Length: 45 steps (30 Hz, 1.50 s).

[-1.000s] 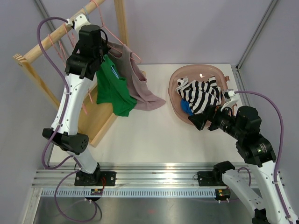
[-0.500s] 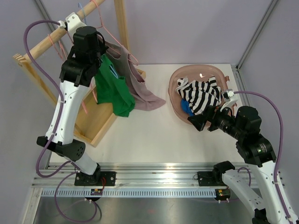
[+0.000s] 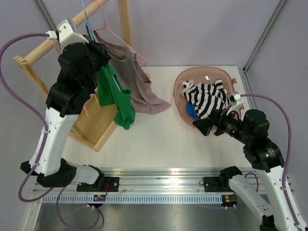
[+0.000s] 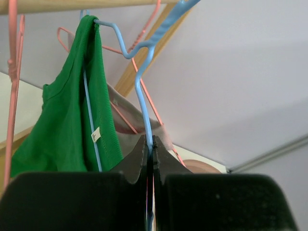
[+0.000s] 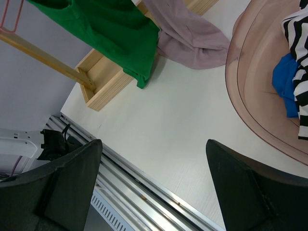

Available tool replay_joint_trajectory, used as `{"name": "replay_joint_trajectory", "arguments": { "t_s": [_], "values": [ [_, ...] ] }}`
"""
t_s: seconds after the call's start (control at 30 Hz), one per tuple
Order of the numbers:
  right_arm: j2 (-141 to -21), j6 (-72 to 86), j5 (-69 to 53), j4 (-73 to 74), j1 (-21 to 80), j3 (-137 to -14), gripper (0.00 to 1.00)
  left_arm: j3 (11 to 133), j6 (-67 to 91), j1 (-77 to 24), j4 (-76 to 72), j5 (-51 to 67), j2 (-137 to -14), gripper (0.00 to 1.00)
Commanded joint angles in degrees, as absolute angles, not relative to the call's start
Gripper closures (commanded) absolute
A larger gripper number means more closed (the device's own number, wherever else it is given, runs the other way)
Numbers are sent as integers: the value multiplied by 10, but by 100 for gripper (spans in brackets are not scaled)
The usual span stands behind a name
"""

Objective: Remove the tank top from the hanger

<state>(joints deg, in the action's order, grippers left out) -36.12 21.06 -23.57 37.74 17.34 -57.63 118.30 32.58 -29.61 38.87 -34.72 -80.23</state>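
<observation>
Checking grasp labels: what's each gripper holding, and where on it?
Left gripper pinches the blue hanger on its bare wire, below the hook. Right gripper open, holding nothing.

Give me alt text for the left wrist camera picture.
The left gripper is shut on the wire of a blue hanger that carries a green tank top. Pink hangers and a wooden rail show behind it.

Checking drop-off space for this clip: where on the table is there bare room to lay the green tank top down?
Bare white table runs between the wooden rack base and the pink basin, forward to the rail. Crowded: the basin holds a striped garment, and the mauve top drapes beside the green tank top.
</observation>
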Motion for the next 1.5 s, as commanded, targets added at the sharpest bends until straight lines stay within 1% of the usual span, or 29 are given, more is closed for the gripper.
{"name": "replay_joint_trajectory", "arguments": {
  "t_s": [0.0,0.07,0.17,0.2,0.33,0.43,0.53,0.57,0.6,0.7,0.83,0.9,0.97,1.0,1.07,1.13,1.23,1.3,1.43,1.47],
  "values": [
    [-360,216,-256,354,174,-601,4,1135,332,-330,305,-358,-732,100],
    [-358,220,-261,346,175,-599,3,1108,339,-347,305,-338,-712,100],
    [-358,224,-271,338,174,-595,2,1025,367,-368,295,-293,-651,100],
    [-359,227,-275,336,174,-594,1,969,377,-377,285,-260,-631,100],
    [-365,234,-316,316,174,-582,1,863,404,-388,263,-158,-529,100],
    [-373,253,-348,284,174,-565,1,809,419,-402,258,-80,-495,100],
    [-389,314,-379,191,174,-529,1,715,442,-424,240,-10,-461,100],
    [-395,328,-385,175,174,-522,1,693,455,-436,227,-4,-436,100],
    [-402,340,-383,160,174,-515,1,669,463,-440,214,33,-426,100],
    [-428,372,-367,117,175,-492,0,579,518,-464,168,52,-376,100],
    [-440,408,-335,38,197,-448,2,484,578,-518,82,30,-328,100],
    [-457,406,-295,35,232,-445,3,444,604,-559,38,9,-321,100],
    [-473,394,-248,34,266,-447,4,432,613,-603,18,3,-333,100],
    [-490,386,-231,35,302,-451,5,425,613,-619,3,-23,-341,100],
    [-508,365,-174,49,336,-464,5,424,609,-664,-16,-45,-370,100],
    [-527,358,-157,47,354,-468,8,426,604,-690,-26,-86,-390,100],
    [-533,351,-149,37,356,-458,11,436,592,-737,-33,-150,-401,100],
    [-529,346,-146,32,355,-452,15,445,584,-761,-39,-168,-416,100],
    [-522,340,-134,20,356,-439,37,458,582,-779,-62,-163,-446,100],
    [-522,338,-134,20,356,-439,41,461,582,-784,-65,-167,-454,100]
  ]
}}
